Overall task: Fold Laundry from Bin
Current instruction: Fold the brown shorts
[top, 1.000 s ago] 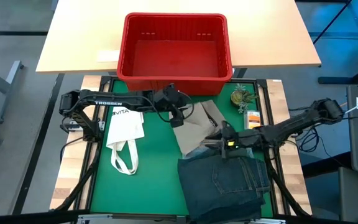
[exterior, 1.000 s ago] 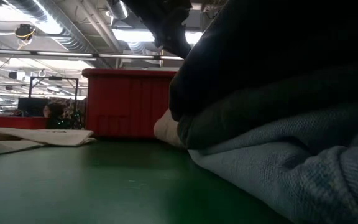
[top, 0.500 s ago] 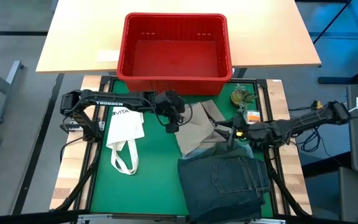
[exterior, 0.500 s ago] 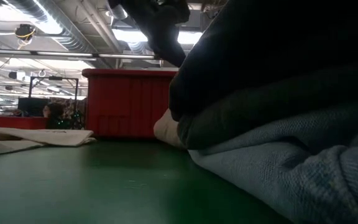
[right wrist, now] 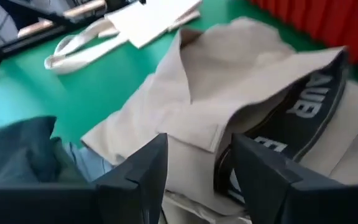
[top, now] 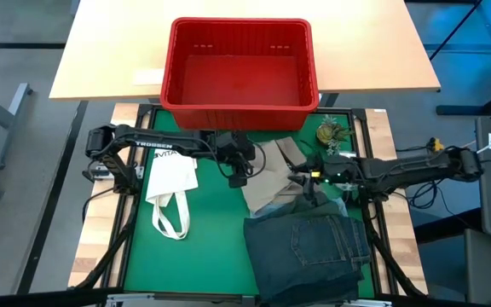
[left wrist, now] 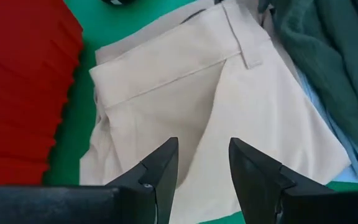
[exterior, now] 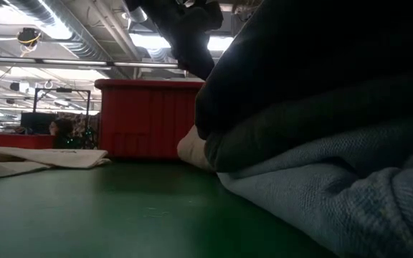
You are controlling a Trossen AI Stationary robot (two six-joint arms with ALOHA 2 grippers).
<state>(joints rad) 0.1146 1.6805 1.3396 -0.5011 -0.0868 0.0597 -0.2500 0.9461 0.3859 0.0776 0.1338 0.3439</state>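
The red bin (top: 241, 68) stands at the far edge with nothing in it. A khaki-beige garment (top: 271, 175) lies flat on the green mat just in front of it. My left gripper (left wrist: 201, 163) hovers open above the garment's left part, pointing steeply down. My right gripper (right wrist: 194, 163) hovers open over its right part, where a black band with white letters (right wrist: 309, 106) shows. Folded blue jeans (top: 307, 249) lie on a stack at the near right, and a dark green piece (left wrist: 322, 56) shows beside the khaki one.
A white tote bag (top: 172, 183) with loop handles lies at the mat's left. A small plant-like object (top: 329, 132) and an orange item (top: 345, 159) sit at the far right. In the low view the folded stack (exterior: 321, 143) fills the right half.
My right gripper has swung from the far edge of the jeans toward the table's far edge and now stands over the khaki garment, still open. My left gripper has come a little toward the near edge and tipped further down over the khaki garment. The laundry has not moved.
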